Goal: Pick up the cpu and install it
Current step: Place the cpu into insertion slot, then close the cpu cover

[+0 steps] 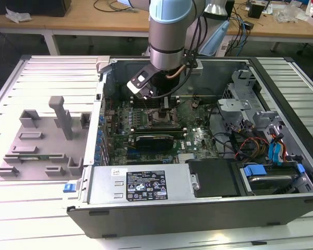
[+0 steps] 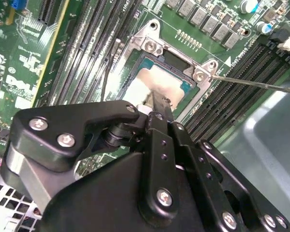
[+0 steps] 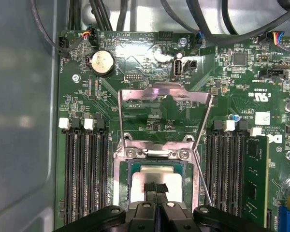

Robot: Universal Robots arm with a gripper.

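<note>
A robot arm (image 1: 169, 31) reaches down into an open computer case (image 1: 198, 205) on a slatted table (image 1: 21, 213). In the first wrist view its pincer (image 3: 154, 187) is clenched, the two black fingers (image 3: 150, 193) drawn together with nothing between them. Directly beneath the tips lies the cpu (image 3: 157, 173), flat in its socket (image 3: 120, 193), its pale metal top showing on both sides of the fingers. The second wrist view shows the same pairing, with the tips over the middle of the chip (image 2: 157, 84). Whether they touch it cannot be told.

Beyond the pincer's tips the socket's metal flap (image 3: 164, 94) stands tilted open, and a thin wire lever (image 3: 203, 179) angles up just beside the fingers. Rows of dark memory slots (image 3: 82, 169) flank the pincer on either side, all set on the green board (image 3: 150, 38). A round coin battery (image 3: 101, 63) sits on that board farther out, past the raised flap.

Outside the case, well apart from the pincer toward the exterior view's left, a grey tray (image 1: 41, 140) with upright blocks rests on the table.
</note>
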